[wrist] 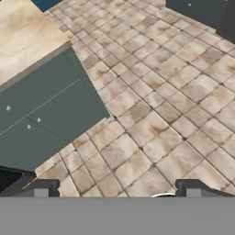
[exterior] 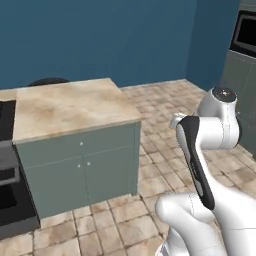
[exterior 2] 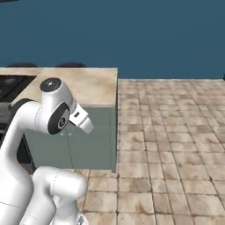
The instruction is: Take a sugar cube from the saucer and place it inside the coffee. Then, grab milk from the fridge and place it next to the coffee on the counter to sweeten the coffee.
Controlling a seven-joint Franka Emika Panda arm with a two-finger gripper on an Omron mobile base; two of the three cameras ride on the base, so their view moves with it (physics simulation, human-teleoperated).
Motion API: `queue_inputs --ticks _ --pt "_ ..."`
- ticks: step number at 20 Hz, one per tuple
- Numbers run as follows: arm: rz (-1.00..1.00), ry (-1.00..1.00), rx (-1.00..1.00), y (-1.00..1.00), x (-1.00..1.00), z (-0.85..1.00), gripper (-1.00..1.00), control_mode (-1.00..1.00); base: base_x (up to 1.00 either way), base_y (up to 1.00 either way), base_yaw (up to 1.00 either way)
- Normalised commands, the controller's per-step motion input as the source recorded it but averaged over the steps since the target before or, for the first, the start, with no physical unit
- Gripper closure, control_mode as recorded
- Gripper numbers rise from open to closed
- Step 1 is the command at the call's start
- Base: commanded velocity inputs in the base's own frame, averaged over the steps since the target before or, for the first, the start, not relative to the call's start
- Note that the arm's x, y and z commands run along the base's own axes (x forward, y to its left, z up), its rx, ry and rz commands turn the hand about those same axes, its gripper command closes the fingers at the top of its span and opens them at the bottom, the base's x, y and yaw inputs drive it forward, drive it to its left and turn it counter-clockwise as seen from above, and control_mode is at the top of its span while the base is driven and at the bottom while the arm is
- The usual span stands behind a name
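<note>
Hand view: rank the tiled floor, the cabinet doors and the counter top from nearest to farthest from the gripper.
Measured from the gripper, whose fingers stand wide apart:
1. Tiled floor: directly ahead of the gripper.
2. Cabinet doors: grey-green front with small knobs, off to the left.
3. Counter: beige top at the upper left, beyond the doors.

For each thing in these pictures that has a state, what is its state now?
hand: open, holding nothing, over the floor tiles.
counter: bare top on the part in view.
cabinet doors: closed.
drawer: closed.
</note>
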Motion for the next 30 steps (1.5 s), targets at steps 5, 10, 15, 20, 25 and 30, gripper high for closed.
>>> queue_inputs --ticks 5,10,15,20,25,30 --pt "0.00 0.00 0.00 0.00 0.00 0.00 -1.00 1.00 0.16 -0.02 -0.52" --pt "0.00 0.00 0.00 0.00 0.00 0.00 -1.00 1.00 0.22 -0.04 -0.51" --pt "0.00 0.00 0.00 0.00 0.00 0.00 -1.00 1.00 0.43 -0.23 -0.53" --pt "0.00 0.00 0.00 0.00 0.00 0.00 -1.00 1.00 0.85 -0.27 -0.53" --pt "0.00 0.00 0.00 0.00 0.00 0.00 -1.00 1.00 1.00 -0.04 -0.46" --pt "0.00 0.00 0.00 0.00 0.00 0.00 -1.00 1.00 1.00 0.00 -0.41"
